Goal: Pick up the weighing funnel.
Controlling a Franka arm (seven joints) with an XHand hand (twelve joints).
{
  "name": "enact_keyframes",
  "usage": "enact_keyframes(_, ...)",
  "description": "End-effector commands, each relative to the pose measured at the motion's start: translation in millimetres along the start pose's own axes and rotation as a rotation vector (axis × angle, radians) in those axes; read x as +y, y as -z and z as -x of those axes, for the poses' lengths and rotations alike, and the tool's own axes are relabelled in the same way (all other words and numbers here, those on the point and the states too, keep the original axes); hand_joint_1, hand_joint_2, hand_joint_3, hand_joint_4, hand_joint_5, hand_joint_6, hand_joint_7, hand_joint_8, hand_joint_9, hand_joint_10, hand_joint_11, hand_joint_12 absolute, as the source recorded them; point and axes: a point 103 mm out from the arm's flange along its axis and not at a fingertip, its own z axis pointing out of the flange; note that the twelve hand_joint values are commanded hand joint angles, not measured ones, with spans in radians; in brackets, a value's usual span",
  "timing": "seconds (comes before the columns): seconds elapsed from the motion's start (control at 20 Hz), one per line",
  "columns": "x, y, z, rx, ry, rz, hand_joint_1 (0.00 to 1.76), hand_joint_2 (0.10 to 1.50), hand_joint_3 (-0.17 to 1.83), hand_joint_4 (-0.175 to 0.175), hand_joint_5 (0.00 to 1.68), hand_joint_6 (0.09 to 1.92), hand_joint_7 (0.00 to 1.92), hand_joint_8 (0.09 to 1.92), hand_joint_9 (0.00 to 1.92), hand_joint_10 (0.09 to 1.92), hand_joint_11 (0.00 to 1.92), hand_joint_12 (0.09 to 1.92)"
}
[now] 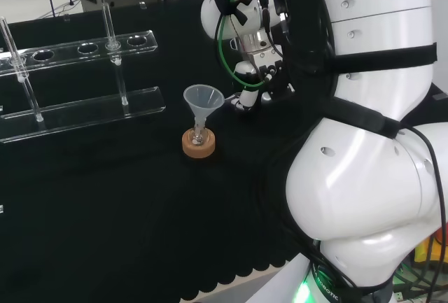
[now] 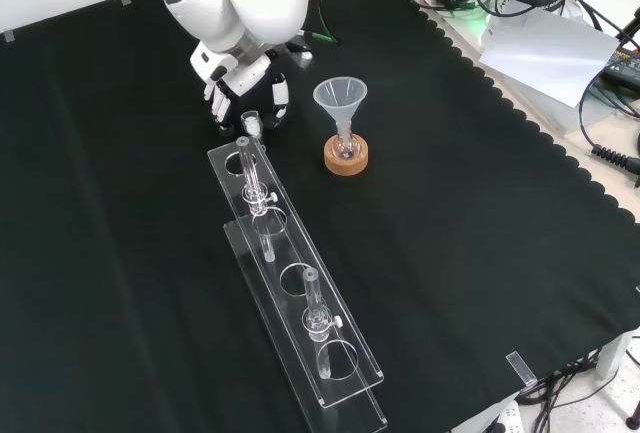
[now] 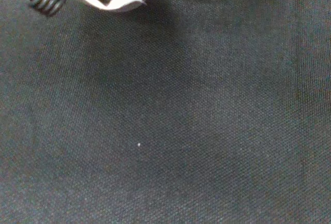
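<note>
The hand (image 2: 243, 81) hung low over the cloth (image 2: 110, 213). Whether it was released, clenched or grasping could not be told. A small clear piece, likely the weighing funnel (image 2: 250, 119), showed in the front view just below the hand, between it and the nearest end of the rack (image 2: 300, 283). It was unclear whether that piece touched the hand, was held by it, or lay on the cloth. The wrist view had cloth close under the palm. The funnel (image 2: 341, 100) stood in its flask on the cork ring (image 2: 346, 158), beside the hand and apart from it. As a judgement, the approach looked done, with the hand at the piece; a sure grasp and the lift off the cloth seemed left, or were not yet plain
</note>
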Motion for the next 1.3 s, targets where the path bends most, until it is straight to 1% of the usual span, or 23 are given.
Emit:
enact_keyframes(0.05, -2.0, -1.5, 0.0, -0.011, -0.008, -0.003, 0.97, 0.72, 0.61, 0.053, 0.87, 0.89, 0.55, 0.71, 0.83, 0.56, 0.51, 1.28)
enact_keyframes(0.1, -2.7, -0.4, 0.4, -0.016, -0.012, 0.0, 1.0, 0.8, 0.5, 0.109, 0.95, 0.93, 0.56, 0.7, 0.84, 0.56, 0.51, 1.28)
enact_keyframes(0.15, -3.4, 0.7, 0.9, -0.018, -0.014, 0.003, 1.02, 0.84, 0.46, 0.142, 1.0, 0.95, 0.59, 0.69, 0.86, 0.55, 0.52, 1.27)
enact_keyframes(0.2, -4.3, 1.9, 1.6, -0.02, -0.018, 0.006, 1.04, 0.83, 0.48, 0.16, 1.03, 0.96, 0.61, 0.68, 0.87, 0.54, 0.53, 1.27)
enact_keyframes(0.25, -5.2, 3.4, 2.0, -0.022, -0.022, 0.009, 1.05, 0.81, 0.53, 0.168, 1.05, 0.98, 0.63, 0.67, 0.88, 0.53, 0.54, 1.26)
enact_keyframes(0.35, -7.3, 7.3, 4.0, -0.02, -0.027, 0.015, 1.06, 0.76, 0.65, 0.174, 1.06, 1.03, 0.65, 0.66, 0.9, 0.51, 0.55, 1.26)
enact_keyframes(0.5, -11.8, 16.2, 6.4, -0.011, -0.028, 0.031, 1.06, 0.72, 0.73, 0.175, 1.06, 1.08, 0.67, 0.66, 0.92, 0.51, 0.57, 1.25)
enact_keyframes(0.9, -31.7, 50.2, 15.6, -0.015, -0.043, 0.065, 1.06, 0.7, 0.78, 0.175, 1.05, 1.11, 0.67, 0.67, 0.94, 0.5, 0.58, 1.25)
enact_keyframes(1.3, -69.9, 90.7, 23.1, -0.056, -0.077, 0.092, 1.06, 0.69, 0.8, 0.175, 1.06, 1.11, 0.68, 0.67, 0.94, 0.5, 0.58, 1.25)
